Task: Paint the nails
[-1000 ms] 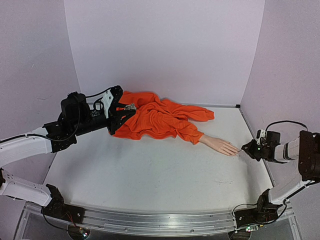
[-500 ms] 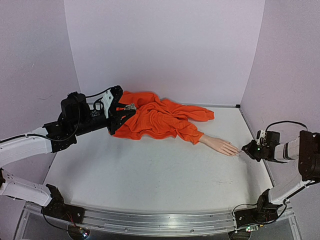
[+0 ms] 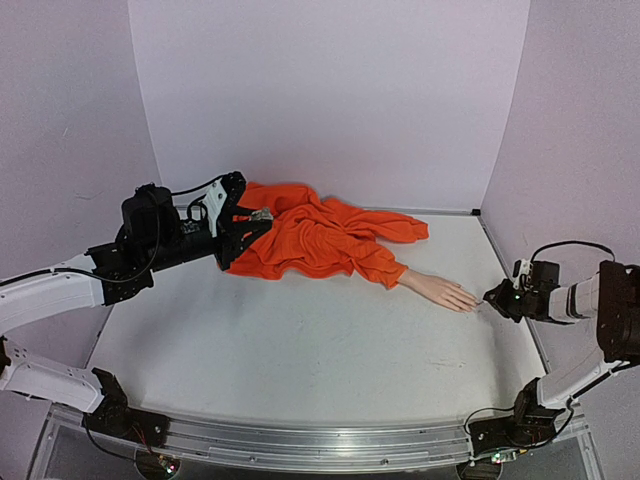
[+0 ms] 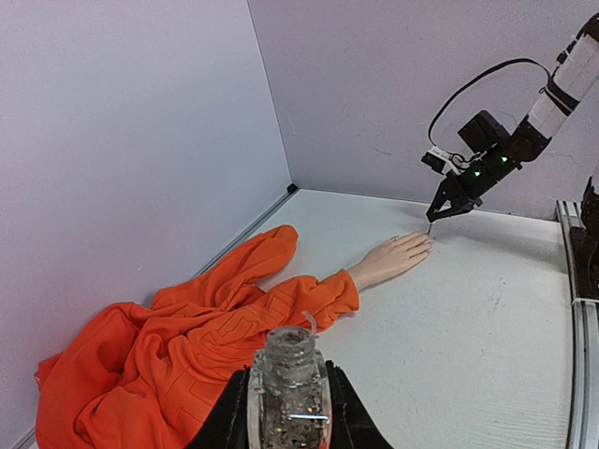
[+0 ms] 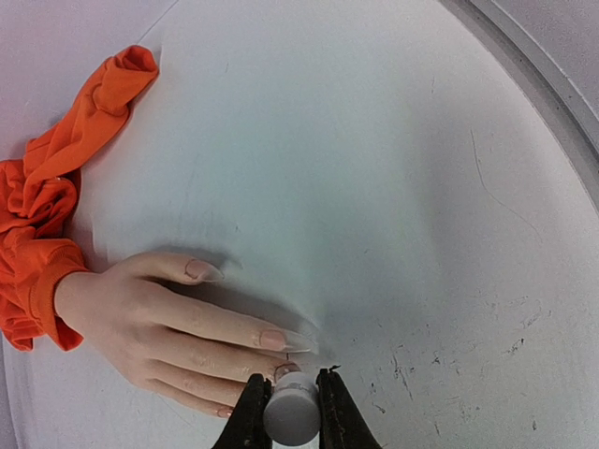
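Observation:
The pale mannequin hand (image 3: 440, 291) lies flat on the table, coming out of an orange sleeve (image 3: 375, 262). Its nails show in the right wrist view: the index nail (image 5: 273, 339), the thumb nail (image 5: 199, 270) and the middle nail (image 5: 286, 370). My right gripper (image 3: 490, 298) (image 5: 288, 378) is shut on a white brush cap (image 5: 290, 416), right at the middle fingertip. The thin brush tip is barely visible above that nail. My left gripper (image 3: 243, 226) (image 4: 288, 374) is shut on an open clear bottle (image 4: 288, 360) of glittery polish, held above the orange garment (image 4: 178, 346).
The orange garment (image 3: 310, 238) is heaped at the back centre under the left gripper. The purple walls stand close on the left, back and right. The table's raised rim (image 5: 524, 84) runs along the right side near my right arm.
My right gripper has shifted very slightly at the hand's fingertips. The left arm and bottle have not moved.

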Controlling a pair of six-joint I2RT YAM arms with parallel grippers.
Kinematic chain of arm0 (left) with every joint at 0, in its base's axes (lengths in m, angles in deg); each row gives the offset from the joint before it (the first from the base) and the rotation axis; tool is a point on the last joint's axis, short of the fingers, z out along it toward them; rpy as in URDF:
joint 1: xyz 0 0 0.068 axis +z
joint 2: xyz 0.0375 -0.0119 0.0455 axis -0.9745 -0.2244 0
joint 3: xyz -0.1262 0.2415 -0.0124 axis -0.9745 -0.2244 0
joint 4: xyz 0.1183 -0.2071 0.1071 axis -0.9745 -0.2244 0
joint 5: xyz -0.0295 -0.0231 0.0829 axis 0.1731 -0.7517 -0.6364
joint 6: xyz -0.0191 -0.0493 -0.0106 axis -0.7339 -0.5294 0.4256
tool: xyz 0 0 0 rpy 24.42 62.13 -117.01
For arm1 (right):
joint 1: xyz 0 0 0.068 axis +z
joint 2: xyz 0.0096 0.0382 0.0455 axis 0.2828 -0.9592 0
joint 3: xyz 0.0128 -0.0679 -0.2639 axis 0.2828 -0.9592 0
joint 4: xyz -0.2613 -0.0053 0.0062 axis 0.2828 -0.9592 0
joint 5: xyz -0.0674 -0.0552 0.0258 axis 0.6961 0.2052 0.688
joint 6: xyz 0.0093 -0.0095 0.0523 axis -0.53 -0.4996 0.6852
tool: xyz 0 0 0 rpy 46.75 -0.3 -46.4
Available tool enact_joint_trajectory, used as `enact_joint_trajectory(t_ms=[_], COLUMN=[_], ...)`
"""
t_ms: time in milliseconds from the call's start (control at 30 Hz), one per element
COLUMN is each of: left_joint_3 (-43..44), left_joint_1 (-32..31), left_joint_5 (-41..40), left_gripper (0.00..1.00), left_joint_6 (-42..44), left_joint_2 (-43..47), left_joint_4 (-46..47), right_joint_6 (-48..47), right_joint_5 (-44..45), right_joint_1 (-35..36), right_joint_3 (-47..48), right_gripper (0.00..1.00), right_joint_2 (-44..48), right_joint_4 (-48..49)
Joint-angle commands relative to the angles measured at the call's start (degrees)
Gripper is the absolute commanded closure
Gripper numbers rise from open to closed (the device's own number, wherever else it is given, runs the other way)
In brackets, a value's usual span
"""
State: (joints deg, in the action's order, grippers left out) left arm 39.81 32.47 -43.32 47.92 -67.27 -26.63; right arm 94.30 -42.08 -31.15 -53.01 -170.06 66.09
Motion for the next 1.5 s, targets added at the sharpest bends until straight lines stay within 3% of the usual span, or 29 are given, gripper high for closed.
enact_joint_trajectory(t_ms=[0, 1467], left_joint_3=[1.1, 1.1], left_joint_1=[0.3, 0.3], left_joint_5=[0.5, 0.9], left_gripper=[1.00, 1.00], left_joint_6=[-0.6, -0.6], left_joint_2=[0.5, 0.7], left_joint_4=[3.4, 3.4], right_joint_6=[-0.4, -0.5], right_joint_5=[0.6, 2.3], right_joint_1=[0.4, 1.0], right_joint_3=[2.6, 3.8], right_gripper=[1.00, 1.00], right_joint_2=[-0.5, -2.1], right_joint_4=[-0.2, -3.0])
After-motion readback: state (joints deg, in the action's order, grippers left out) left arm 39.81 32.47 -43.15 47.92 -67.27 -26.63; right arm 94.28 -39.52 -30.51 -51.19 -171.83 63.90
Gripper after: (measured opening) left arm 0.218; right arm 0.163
